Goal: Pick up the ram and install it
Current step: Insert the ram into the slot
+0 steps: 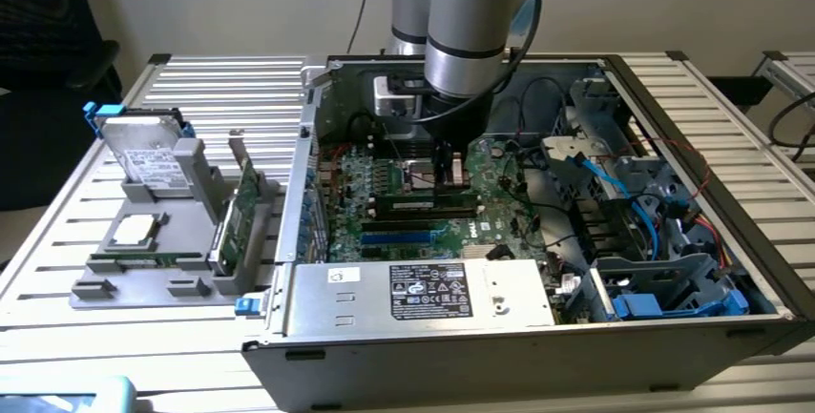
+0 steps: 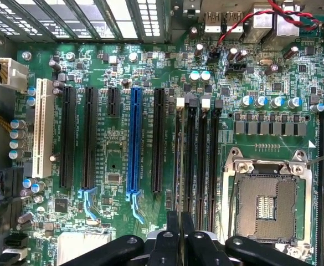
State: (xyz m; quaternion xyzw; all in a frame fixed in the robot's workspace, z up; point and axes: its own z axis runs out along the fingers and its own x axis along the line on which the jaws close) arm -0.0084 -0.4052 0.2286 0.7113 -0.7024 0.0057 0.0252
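Slatted metal table (image 1: 204, 79) carries an open computer case (image 1: 510, 365). Gripper (image 1: 446, 180) is clamped on the ram (image 1: 427, 205), which stands on edge at a memory slot of the motherboard (image 1: 369, 184), beside the empty CPU socket (image 2: 267, 205).

You have soft, even room light: the motherboard (image 2: 117, 160) is brightly lit, while the computer case (image 1: 510, 356) interior lies in shadow.

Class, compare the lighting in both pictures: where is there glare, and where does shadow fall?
Exterior view: the slatted table is evenly bright, while the computer case is dimmer inside, under the arm. Wrist view: the metal slats wash out white; the socket frame glints.
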